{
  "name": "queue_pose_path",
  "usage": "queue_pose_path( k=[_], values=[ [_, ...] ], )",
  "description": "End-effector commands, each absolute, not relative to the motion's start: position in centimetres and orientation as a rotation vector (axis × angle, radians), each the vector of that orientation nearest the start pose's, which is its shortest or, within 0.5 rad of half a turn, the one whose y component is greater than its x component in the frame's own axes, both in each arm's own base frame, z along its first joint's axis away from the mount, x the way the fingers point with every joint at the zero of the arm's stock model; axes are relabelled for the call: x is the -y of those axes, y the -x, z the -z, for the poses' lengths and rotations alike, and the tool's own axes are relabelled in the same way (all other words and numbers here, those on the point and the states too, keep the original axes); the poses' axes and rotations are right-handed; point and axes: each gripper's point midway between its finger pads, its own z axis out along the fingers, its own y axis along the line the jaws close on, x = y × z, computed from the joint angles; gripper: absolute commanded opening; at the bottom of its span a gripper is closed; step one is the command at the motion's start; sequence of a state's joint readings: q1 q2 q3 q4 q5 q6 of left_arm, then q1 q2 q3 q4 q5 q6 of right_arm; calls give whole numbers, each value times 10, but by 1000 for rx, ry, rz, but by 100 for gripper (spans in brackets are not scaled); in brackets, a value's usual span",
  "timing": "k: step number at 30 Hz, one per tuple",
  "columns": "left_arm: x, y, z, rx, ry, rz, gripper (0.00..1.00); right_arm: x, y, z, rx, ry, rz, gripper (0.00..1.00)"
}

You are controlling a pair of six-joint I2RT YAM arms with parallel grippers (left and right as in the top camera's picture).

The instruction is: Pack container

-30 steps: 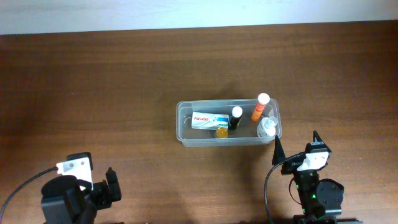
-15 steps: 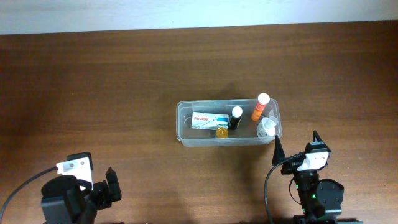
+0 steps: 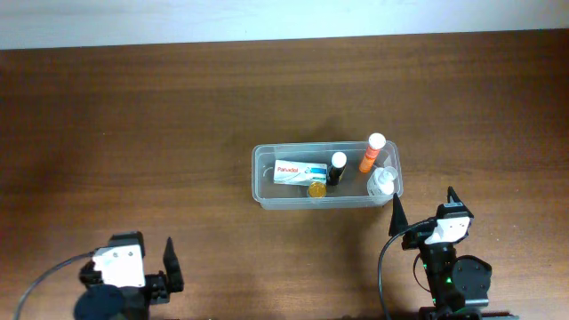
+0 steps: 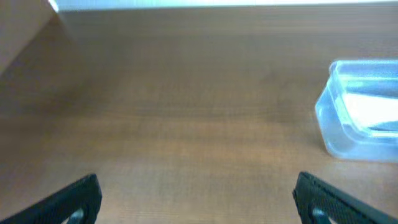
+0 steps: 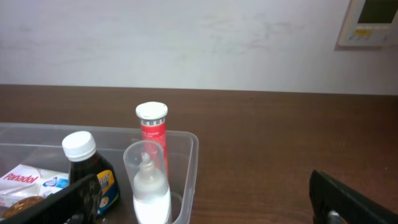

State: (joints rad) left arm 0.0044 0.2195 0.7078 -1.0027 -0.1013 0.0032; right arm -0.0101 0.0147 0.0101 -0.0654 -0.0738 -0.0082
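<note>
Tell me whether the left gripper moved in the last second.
Yes. The left gripper shifted right, judged against the unmoved container.

a brown wooden table meets a white wall bearing a small panel.

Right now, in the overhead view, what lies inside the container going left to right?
Panadol box → dark bottle with white cap → orange tube with white cap. Gold lid and clear bottle overlap neighbours, so omitted.
</note>
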Motion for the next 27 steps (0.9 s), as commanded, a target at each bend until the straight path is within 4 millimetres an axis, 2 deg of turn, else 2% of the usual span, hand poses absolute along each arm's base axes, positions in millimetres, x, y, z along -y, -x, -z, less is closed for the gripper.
queue_pose_path(
  k=[1, 9, 12, 14, 19, 27],
  values=[
    [-12, -179, -194, -2012, 28, -87, 99, -16, -246, -158, -1640, 81, -69, 98],
    [-7, -236, -184, -1714, 19, -51, 99, -16, -246, -158, -1640, 81, -69, 98],
    [-5, -247, -178, -1612, 15, -42, 99, -16, -246, -158, -1640, 81, -69, 98],
    [-2, -250, -171, -1593, 1, -26, 99, -16, -246, -158, -1640, 81, -69, 98],
    [-4, -246, -151, -1678, 7, -36, 99, -16, -246, -158, -1640, 81, -69, 98],
    [-4, -247, -151, -1677, 8, -37, 99, -16, -246, -158, -1640, 81, -69, 98]
  ],
)
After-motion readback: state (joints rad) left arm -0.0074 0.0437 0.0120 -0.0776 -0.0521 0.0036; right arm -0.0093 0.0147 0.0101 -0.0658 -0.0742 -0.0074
